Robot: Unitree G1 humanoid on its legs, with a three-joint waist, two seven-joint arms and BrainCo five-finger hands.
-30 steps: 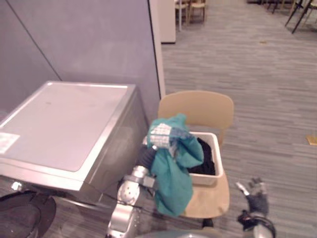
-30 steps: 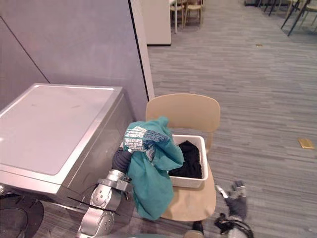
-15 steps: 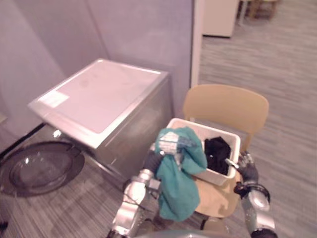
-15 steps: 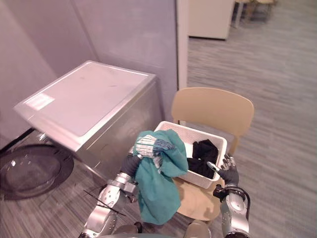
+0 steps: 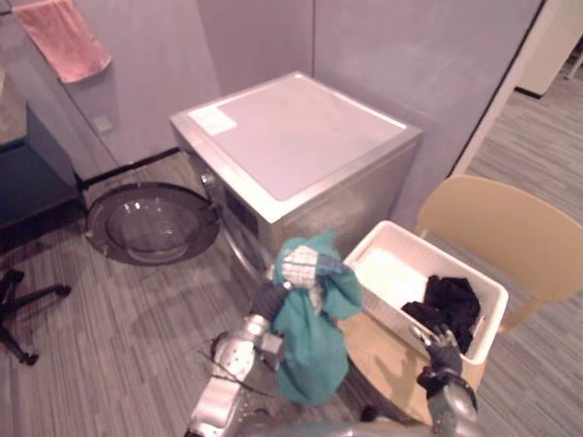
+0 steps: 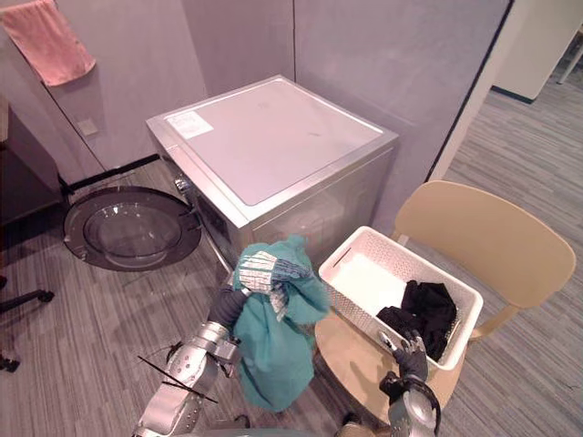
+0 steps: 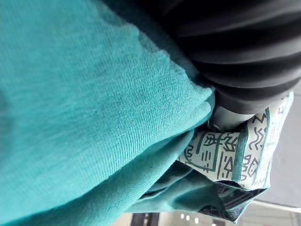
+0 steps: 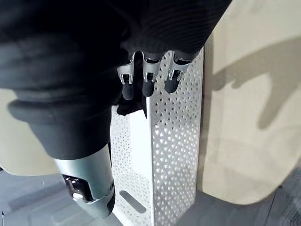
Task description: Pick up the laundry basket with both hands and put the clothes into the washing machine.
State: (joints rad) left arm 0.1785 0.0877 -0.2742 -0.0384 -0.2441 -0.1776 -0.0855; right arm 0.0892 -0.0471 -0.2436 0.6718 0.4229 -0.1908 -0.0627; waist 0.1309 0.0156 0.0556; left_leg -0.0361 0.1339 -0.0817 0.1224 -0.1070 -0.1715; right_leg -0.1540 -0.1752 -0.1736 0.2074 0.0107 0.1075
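Washing machine: the silver washing machine (image 5: 293, 153) stands past the left fingers, its flat lid shut.
Door: its round glass door (image 5: 151, 223) hangs wide open low at the front, on the far side of the machine from the right fingers.
Chair: the tan chair (image 6: 483, 241) stands beside the machine; its seat lies under the right fingers and its back rises beyond them.
Laundry basket: the white perforated laundry basket (image 6: 364, 278) rests on the chair seat. Its near end is right at the right fingers.
Teal garment: a teal garment (image 6: 273, 350) is draped over the left hand (image 7: 240, 66) and hangs down from it, in the air between machine and chair, outside both basket and drum.
Black clothes: the black clothes (image 6: 424, 309) lie heaped in the basket's end nearer the right fingers.
Patterned cloth: a pale patterned cloth (image 5: 305, 266) is bunched on top, where the left fingers would be.
Left fingers: buried in the cloth, closed and pinching it.
Right hand: the right hand (image 6: 412, 357) is low by the chair seat. Its fingers (image 8: 147, 80) are loosely bent, side by side, tips at the basket's rim and grasping nothing, thumb held apart. Contact with the rim I cannot tell.
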